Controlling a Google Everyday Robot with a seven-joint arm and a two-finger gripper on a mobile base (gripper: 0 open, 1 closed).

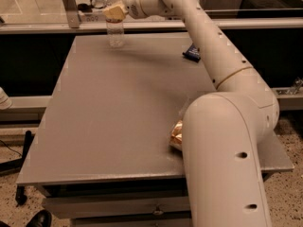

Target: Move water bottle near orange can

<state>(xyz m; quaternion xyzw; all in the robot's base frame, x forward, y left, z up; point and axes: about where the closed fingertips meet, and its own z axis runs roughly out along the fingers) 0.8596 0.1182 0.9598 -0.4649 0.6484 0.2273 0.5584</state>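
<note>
Gripper (115, 12) at far-left of table (94, 126), right over top of water bottle (115, 33); can't tell if clamped. Bottle upright, clear, contents can't tell. Orange can (176, 135) nr front-right edge, partly behind arm, well apart. Blue packet (191, 54) far right.

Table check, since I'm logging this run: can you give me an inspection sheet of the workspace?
Surface: grey table, level.
Job's things: bottle upright at the far left corner; can near the front right edge, partly hidden by the arm; far apart.
Clutter: dark blue packet, far right.
Hand: at the bottle's top.
Cables: dark cable on the floor, left.
Surroundings: speckled floor; rail behind the table.
</note>
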